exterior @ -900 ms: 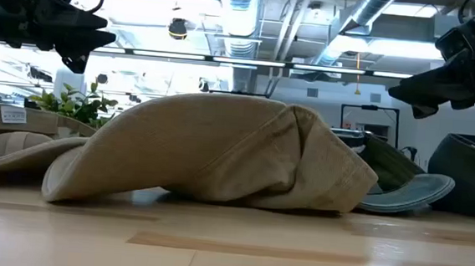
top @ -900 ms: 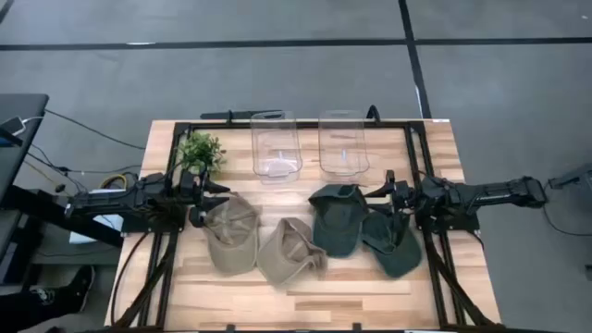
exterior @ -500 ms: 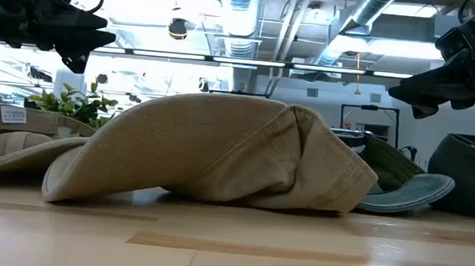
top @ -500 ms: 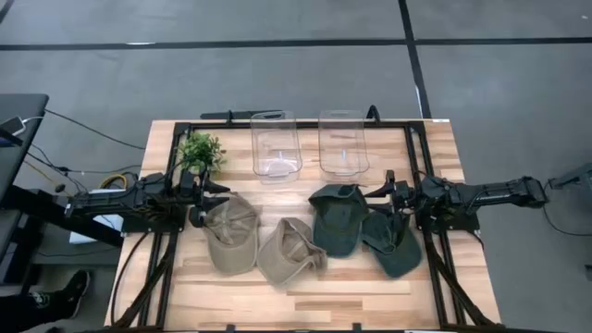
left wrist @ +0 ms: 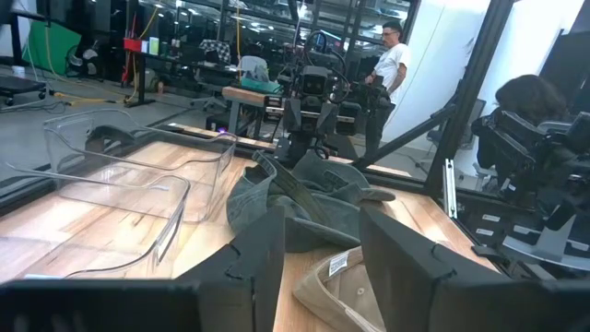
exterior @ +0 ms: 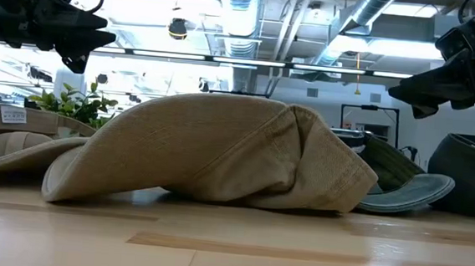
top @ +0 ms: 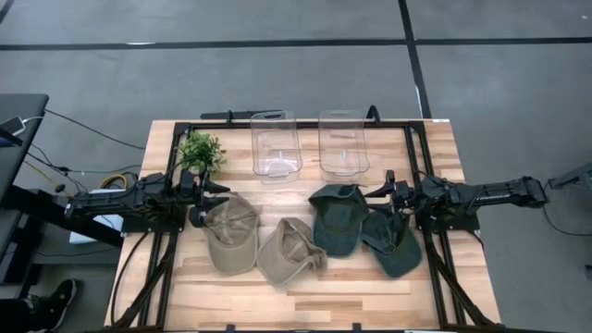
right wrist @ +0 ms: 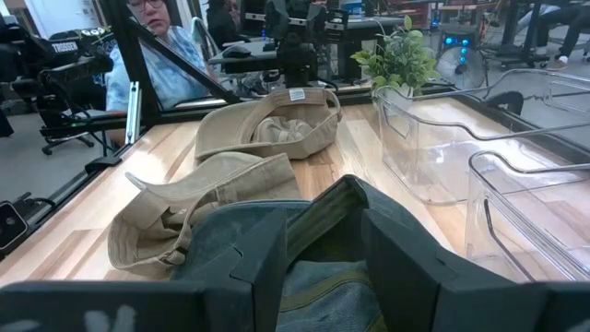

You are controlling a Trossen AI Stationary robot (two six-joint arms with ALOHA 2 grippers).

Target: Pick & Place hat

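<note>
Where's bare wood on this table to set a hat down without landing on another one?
Free: the near strip of the wooden table in front of all four caps, and the patch between the two clear plastic bins and the caps. Crowded: the middle row, from the tan cap to the dark green cap, with the left pincer and right pincer at its ends.

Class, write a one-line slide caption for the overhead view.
Two tan hats and two green hats lie before two clear bins, with an open hand at each side.
</note>
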